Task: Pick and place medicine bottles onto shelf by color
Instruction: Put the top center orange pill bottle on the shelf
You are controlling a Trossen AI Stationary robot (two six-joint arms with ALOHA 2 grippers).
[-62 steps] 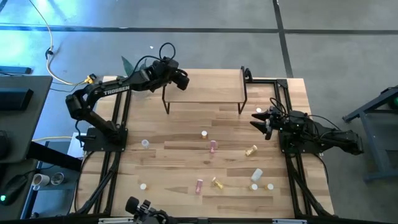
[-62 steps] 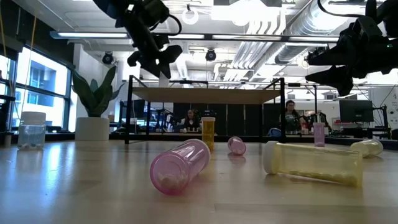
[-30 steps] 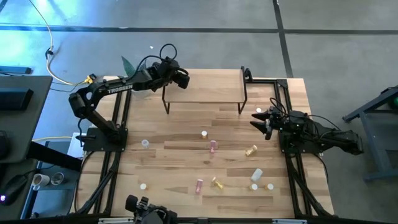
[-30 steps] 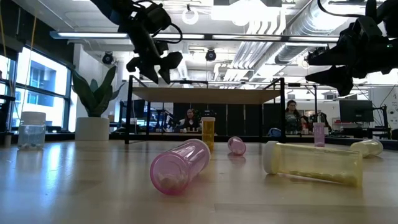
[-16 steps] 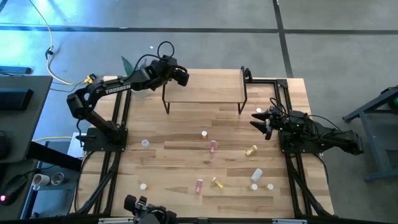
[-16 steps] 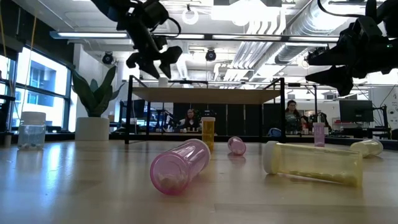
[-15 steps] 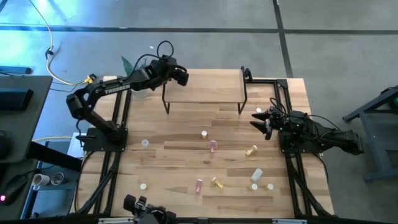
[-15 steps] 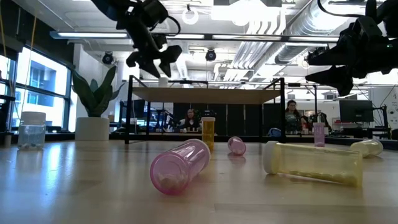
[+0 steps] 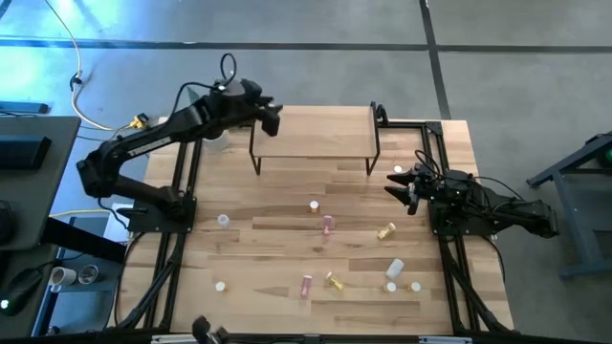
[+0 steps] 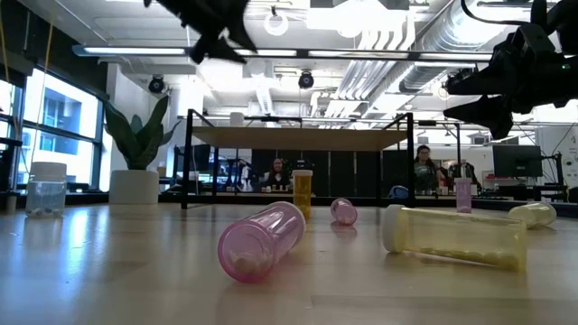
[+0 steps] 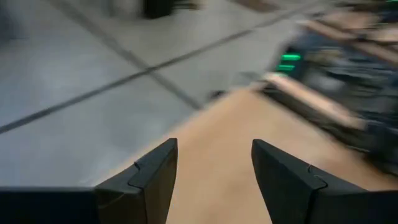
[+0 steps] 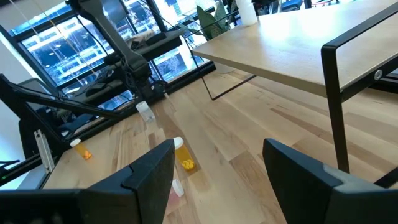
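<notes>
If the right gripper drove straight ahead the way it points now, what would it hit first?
Probably nothing close by. The right gripper, open and empty, points across bare tabletop in front of the shelf. The upright orange bottle sits nearest that line, though depth is hard to judge and the gripper may pass above it.

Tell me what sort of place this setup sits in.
Probably a robotics lab in an open-plan workspace: exposed ceiling ducts, people at desks behind the table, and large windows.
</notes>
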